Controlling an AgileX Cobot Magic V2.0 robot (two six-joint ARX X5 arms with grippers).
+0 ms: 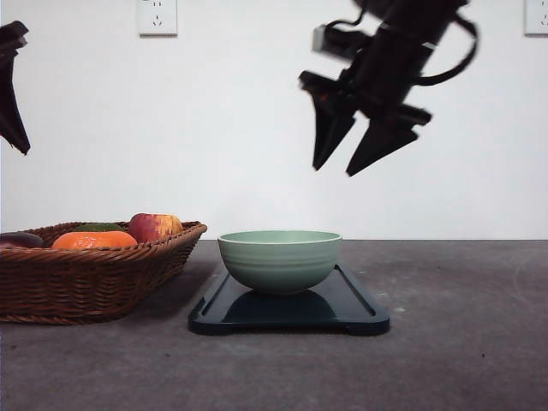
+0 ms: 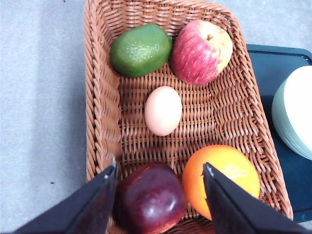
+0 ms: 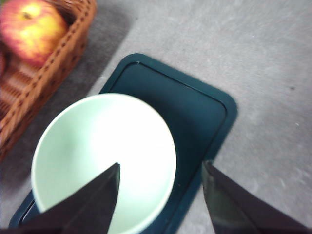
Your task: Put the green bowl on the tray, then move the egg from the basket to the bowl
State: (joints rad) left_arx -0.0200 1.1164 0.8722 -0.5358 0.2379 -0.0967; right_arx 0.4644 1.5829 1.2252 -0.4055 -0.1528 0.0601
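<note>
The green bowl [image 1: 279, 259] stands upright on the dark tray [image 1: 360, 310], its inside bare [image 3: 102, 156]. My right gripper [image 1: 334, 168] hangs open high above the bowl, nothing between its fingers [image 3: 161, 168]. The wicker basket [image 1: 51, 287] sits left of the tray. Inside it the tan egg [image 2: 163, 110] lies in the middle of the woven floor [image 2: 214, 112]. My left gripper [image 2: 160, 168] is open above the basket's near end, over a dark red apple [image 2: 151, 200] and an orange [image 2: 225, 173]. In the front view, part of the left arm [image 1: 12, 86] is high at the left edge.
A green avocado-like fruit [image 2: 140, 49] and a red-yellow apple [image 2: 202, 51] lie at the basket's far end, beyond the egg. The tray's corner [image 2: 278, 63] and bowl rim [image 2: 297, 114] sit just beside the basket. Grey table [image 1: 462, 342] stretches right of the tray.
</note>
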